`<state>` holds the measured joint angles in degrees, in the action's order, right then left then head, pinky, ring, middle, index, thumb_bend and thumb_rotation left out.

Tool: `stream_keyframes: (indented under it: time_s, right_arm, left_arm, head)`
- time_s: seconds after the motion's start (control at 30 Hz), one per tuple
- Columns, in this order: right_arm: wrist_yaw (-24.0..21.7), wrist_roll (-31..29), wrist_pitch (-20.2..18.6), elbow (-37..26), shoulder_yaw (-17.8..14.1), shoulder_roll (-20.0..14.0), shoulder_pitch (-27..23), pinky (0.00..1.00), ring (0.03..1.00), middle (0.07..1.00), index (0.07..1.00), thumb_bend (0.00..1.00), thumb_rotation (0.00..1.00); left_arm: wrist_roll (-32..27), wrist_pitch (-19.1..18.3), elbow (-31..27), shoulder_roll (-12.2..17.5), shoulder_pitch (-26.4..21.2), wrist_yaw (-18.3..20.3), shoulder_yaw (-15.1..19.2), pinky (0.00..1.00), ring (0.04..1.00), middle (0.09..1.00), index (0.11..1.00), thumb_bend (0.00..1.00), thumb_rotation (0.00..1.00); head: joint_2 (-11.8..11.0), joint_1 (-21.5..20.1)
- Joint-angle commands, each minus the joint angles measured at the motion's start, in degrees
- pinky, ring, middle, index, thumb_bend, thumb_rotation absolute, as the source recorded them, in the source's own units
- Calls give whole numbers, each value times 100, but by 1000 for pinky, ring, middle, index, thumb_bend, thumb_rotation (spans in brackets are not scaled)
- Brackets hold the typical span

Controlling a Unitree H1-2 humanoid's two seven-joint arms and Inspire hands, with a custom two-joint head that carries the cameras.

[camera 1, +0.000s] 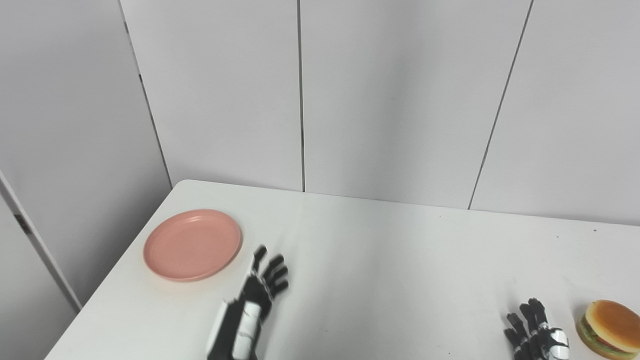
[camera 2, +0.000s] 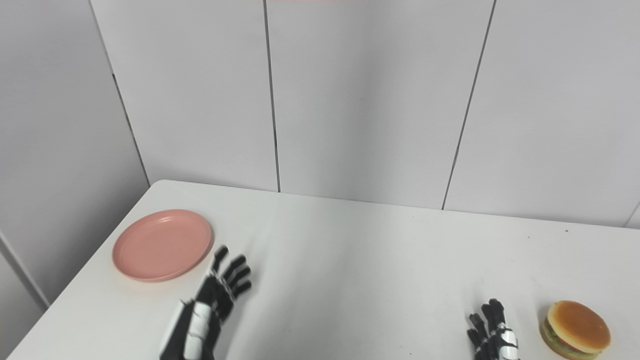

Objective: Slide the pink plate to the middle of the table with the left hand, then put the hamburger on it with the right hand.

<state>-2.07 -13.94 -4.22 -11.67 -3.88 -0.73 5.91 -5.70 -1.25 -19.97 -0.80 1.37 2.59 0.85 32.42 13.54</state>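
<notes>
Wall panels (camera 1: 390, 100): pale grey, split by thin dark vertical seams; they fill the upper half of both views and run off the top and side edges.
Worktop (camera 1: 380, 270): white, with a rounded far-left corner; its right side and near edge are cut off by the frame, so its full extent cannot be seen.
Pink plate (camera 1: 193, 244): round and shallow, lying flat near the far-left corner of the worktop, close to the left edge; nothing lies in it. It is fully visible in both views and sits well to the left of the worktop's middle.
Left robot hand (camera 1: 264, 282): black fingers spread apart and pointing away from the robot, holding nothing. It sits just right of the plate's near rim, with a gap between them, not touching. The white and black forearm runs off the bottom edge; whether the palm rests on the worktop or hovers above it cannot be told.
Hamburger (camera 2: 575, 329): bun on top, green and red layers under it, sitting on the worktop at the near right. In the left eye view its right side and bottom are clipped by the frame; its underside is also cut in the right eye view.
Right robot hand (camera 2: 491, 332): only the fingers and part of the back show above the bottom edge. The fingers are apart and empty, just left of the hamburger, not touching it.
</notes>
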Motion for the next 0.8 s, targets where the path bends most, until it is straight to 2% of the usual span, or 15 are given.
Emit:
stream_keyframes:
  time_s: [0.0,0.1,0.27,0.47,0.63,0.77]
  right_arm:
    - [45,48,-355,-125,98,98,154,951,943,981,972,713,1000]
    - [83,79,-425,-245,151,119,191,927,931,970,960,707,1000]
    - [95,67,-517,-335,196,124,187,903,919,961,950,708,1000]
    - [107,132,-494,-262,195,111,159,873,902,945,938,673,1000]
    - [110,118,-521,-211,173,109,132,871,894,935,937,682,1000]
    - [90,83,-464,-153,151,107,128,866,889,923,933,689,1000]
  left_arm:
    - [-132,-201,-294,106,-385,-77,138,853,892,900,943,885,891]
    - [-163,-426,-422,383,-789,-134,405,851,874,877,925,893,892]
    - [-515,-684,-206,941,-1471,-119,933,880,886,867,913,893,878]
    - [-743,-960,52,1484,-2016,-142,1359,853,886,862,859,862,916]
    - [-900,-974,479,1937,-2454,-133,1743,890,884,863,807,861,910]
    - [-1113,-932,1141,2249,-2786,-97,2065,897,882,866,802,874,892]
  head:
    - [50,-78]
    - [82,-151]
    - [129,-227]
    - [-2,-212]
    - [-38,-201]
    - [-45,-187]
